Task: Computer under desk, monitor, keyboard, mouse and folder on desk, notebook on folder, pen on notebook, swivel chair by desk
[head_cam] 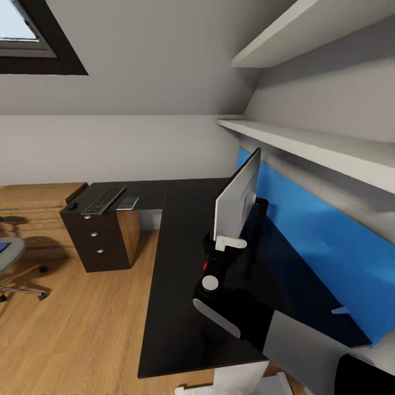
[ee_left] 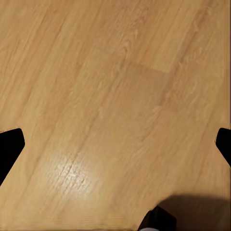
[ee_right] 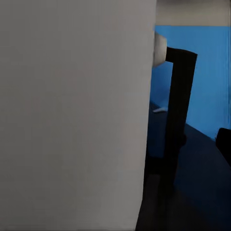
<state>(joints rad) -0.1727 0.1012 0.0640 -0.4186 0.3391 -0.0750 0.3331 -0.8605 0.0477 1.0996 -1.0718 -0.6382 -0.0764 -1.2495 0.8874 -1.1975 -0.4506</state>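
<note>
The monitor (head_cam: 237,200) stands on edge over the long wing of the black L-shaped desk (head_cam: 175,285), its pale back panel facing away from the room and its long side running along the blue back panel (head_cam: 323,247); the right gripper (head_cam: 230,241) sits at its lower edge and appears clamped on it, though the pictures do not show the jaws plainly. In the right wrist view the grey panel (ee_right: 72,115) lies hard against the camera, with the thin black stand (ee_right: 178,106) just beyond it. The judgement is that the screen has yet to be set squarely down, and the wall shelf (head_cam: 329,148) close above limits any lift. The keyboard (head_cam: 103,200) and mouse (head_cam: 72,206) lie close together on the far wing, the notebook (head_cam: 127,203) just beside the keyboard. The swivel chair (head_cam: 11,263) waits on the wooden floor (head_cam: 82,329). The left gripper (ee_left: 115,144) hangs wide open and empty over bare boards.
</note>
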